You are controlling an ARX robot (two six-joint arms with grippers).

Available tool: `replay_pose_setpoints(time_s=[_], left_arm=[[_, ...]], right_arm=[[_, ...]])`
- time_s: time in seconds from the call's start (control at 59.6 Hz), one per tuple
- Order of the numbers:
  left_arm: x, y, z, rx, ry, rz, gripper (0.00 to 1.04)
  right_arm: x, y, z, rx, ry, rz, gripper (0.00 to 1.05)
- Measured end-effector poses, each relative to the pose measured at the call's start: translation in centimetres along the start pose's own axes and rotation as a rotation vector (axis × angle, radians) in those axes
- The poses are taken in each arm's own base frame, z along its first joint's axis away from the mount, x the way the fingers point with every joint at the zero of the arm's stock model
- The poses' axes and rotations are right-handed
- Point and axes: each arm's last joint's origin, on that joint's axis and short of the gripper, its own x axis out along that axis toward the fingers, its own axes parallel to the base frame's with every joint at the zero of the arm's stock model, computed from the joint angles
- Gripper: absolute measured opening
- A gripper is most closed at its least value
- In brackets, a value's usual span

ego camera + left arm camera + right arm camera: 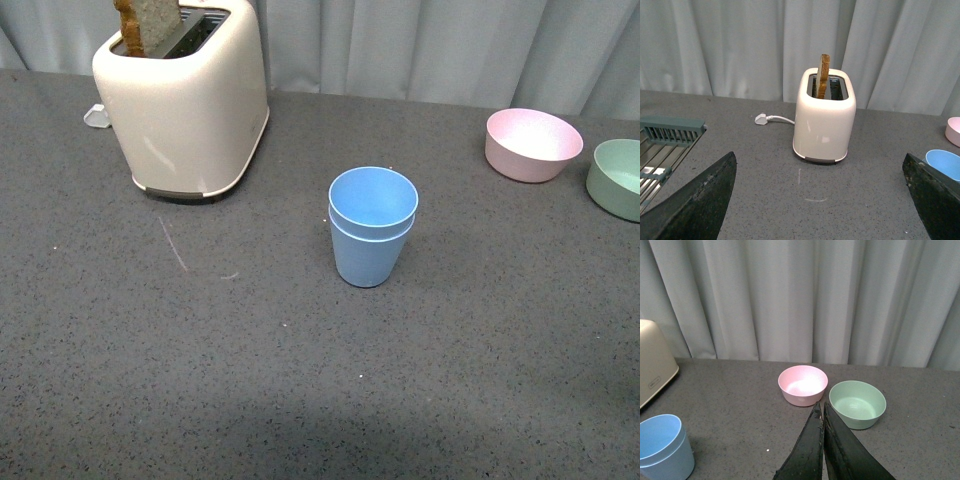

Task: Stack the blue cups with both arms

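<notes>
The two blue cups (372,226) stand nested, one inside the other, upright in the middle of the grey table. No arm shows in the front view. The stack shows in the right wrist view (664,447) and its rim at the edge of the left wrist view (945,163). My left gripper (822,200) is open and empty, its black fingers (695,200) wide apart, facing the toaster, away from the cups. My right gripper (822,410) is shut on nothing, its tips pointing between the pink and green bowls, away from the cups.
A cream toaster (185,100) with a slice of bread (150,25) in it stands at the back left, its white plug (761,119) on the table. A pink bowl (532,144) and a green bowl (618,178) sit at the back right. A dish rack (665,145) lies far left.
</notes>
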Motion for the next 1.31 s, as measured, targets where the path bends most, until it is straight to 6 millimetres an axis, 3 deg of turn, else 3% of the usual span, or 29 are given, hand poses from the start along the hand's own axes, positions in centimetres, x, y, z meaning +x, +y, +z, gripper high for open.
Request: replay_pose_setpoints(time_s=[0.587, 1.308], left_arm=[[0.0, 0.0, 0.0, 0.000, 0.000, 0.000, 0.98], [0.0, 0.0, 0.0, 0.000, 0.000, 0.000, 0.98]], right_arm=[[-3.1, 0.0, 0.4, 0.000, -0.017, 0.003, 0.01], [-4.8, 0.0, 0.5, 0.000, -0.023, 0.004, 0.01]])
